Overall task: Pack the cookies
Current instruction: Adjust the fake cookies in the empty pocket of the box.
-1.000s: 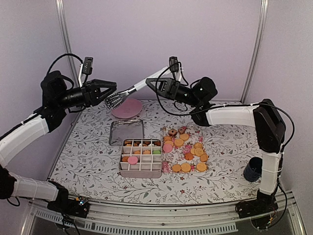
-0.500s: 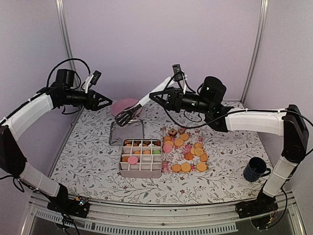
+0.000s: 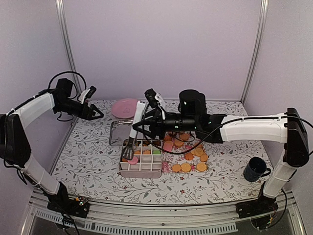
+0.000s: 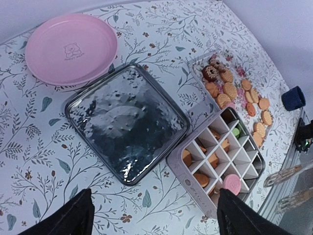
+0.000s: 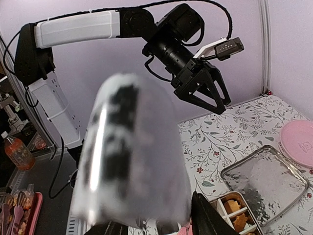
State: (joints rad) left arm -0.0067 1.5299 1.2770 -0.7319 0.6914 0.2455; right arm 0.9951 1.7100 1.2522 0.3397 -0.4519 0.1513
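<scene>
1. On the tabletop (image 3: 88, 161), most of the cookies (image 3: 186, 167) lie loose on a tray (image 4: 194, 60) just right of a box (image 3: 140, 171). They are mainly orange, with one pink at the tray's left edge and a few dark brown ones at its far end.
2. Other cookies are already in the box, which is divided by a white grid into small square compartments. Orange ones fill several cells, one green sits on the right side, and one pink lies in the near-left corner. Several cells in the near rows show only white bottom.
3. Over the box's left side hangs the dark slotted head of a spatula (image 3: 136, 120). Whether it touches the grid cannot be told.
4. Clamped on the spatula's white handle is the right end effector (image 3: 145, 126), reaching in from the right. In the right wrist view the handle is a blur close to the lens.
5. Just behind the box lies its shiny square lid (image 3: 126, 133), flat on the tabletop.
6. Behind the lid sits a pink plate (image 3: 124, 107), holding nothing.
7. Left of the plate, the left end effector (image 3: 97, 113) hangs above the tabletop with fingers spread wide, gripping nothing.
8. Near the right edge stands a dark blue cup (image 3: 255, 169), well apart from the tray.
</scene>
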